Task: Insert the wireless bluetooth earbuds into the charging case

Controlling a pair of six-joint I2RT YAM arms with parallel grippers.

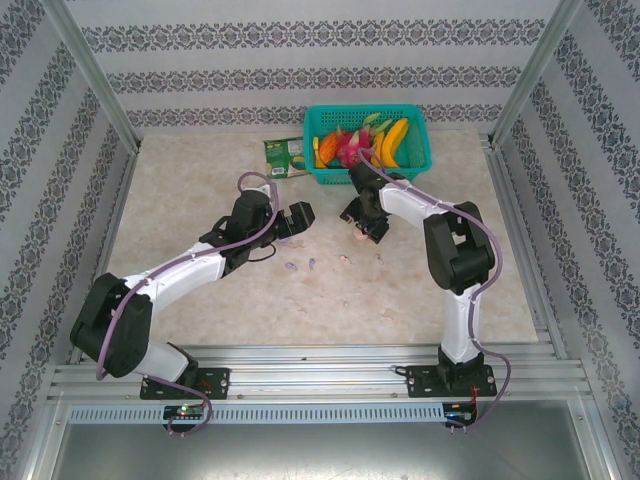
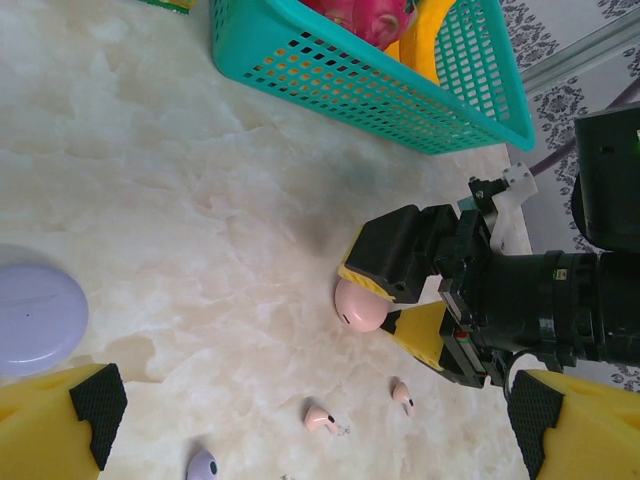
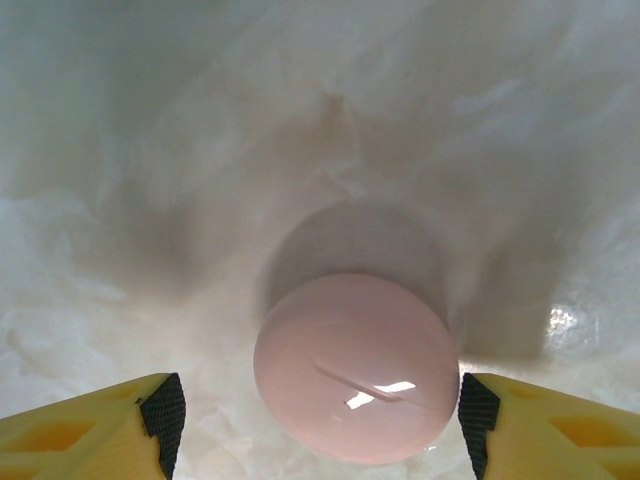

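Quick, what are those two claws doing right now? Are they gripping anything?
Left gripper: open, holding nothing.
Right gripper: open, jaws either side of the pink case, not yet clamped on it.

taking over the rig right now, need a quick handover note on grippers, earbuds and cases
Left gripper: open, empty.
Right gripper: fingers open either side of the pink case, not clamped.
Pink earbuds and two lavender earbuds lie loose on the table; lavender case sits apart.
Done: no earbud inserted. Left: open the cases, seat each earbud.
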